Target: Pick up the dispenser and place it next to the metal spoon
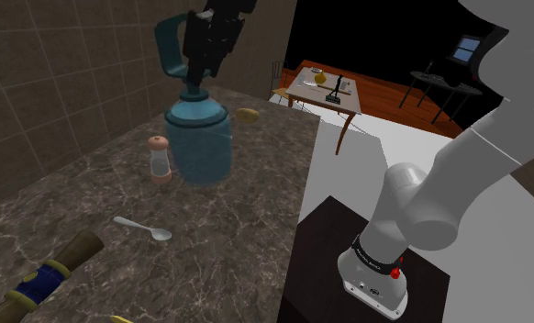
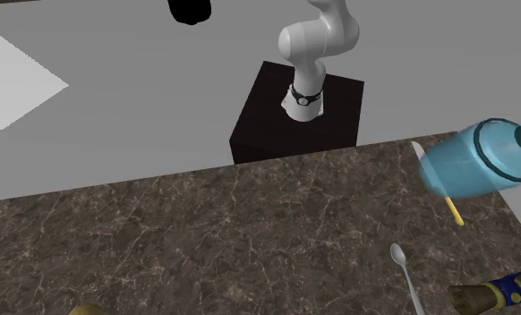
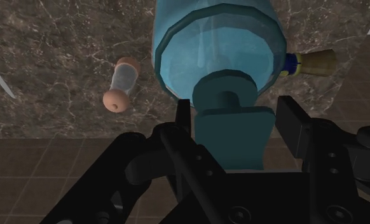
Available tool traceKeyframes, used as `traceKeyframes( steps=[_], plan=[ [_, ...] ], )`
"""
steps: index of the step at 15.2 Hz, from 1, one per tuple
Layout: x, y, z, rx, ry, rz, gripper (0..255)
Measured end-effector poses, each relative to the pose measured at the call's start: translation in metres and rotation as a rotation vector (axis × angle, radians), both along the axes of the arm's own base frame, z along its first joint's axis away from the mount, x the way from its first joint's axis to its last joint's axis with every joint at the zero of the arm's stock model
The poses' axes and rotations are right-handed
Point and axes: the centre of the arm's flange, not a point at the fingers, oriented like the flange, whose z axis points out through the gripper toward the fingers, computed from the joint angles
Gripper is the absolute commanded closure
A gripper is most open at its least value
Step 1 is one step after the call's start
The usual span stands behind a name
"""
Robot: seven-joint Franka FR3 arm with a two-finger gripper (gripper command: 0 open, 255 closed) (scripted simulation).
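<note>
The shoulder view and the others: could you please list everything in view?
dispenser: one, blue with teal pump, beside the shaker
shaker: one, clear with pinkish caps, on the counter
spoon: one, pale, on the counter
cylinder: one, brown with blue-yellow band, near the spoon
lump: one, yellowish, by the dispenser
counter: one, dark marbled, beside the stand
dining table: one, pale, far off
stand: one, black, on the floor
arm: one, white, on the stand
jaws: two, black, open around the dispenser's pump
</note>
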Motion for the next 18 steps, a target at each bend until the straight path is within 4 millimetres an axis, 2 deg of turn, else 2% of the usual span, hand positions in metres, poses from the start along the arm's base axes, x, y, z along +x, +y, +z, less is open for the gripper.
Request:
traceKeyframes(
  steps=[18],
  plan=[
    [0.000, -0.001, -0.095, 0.000, 0.000, 0.000, 255]
  ],
)
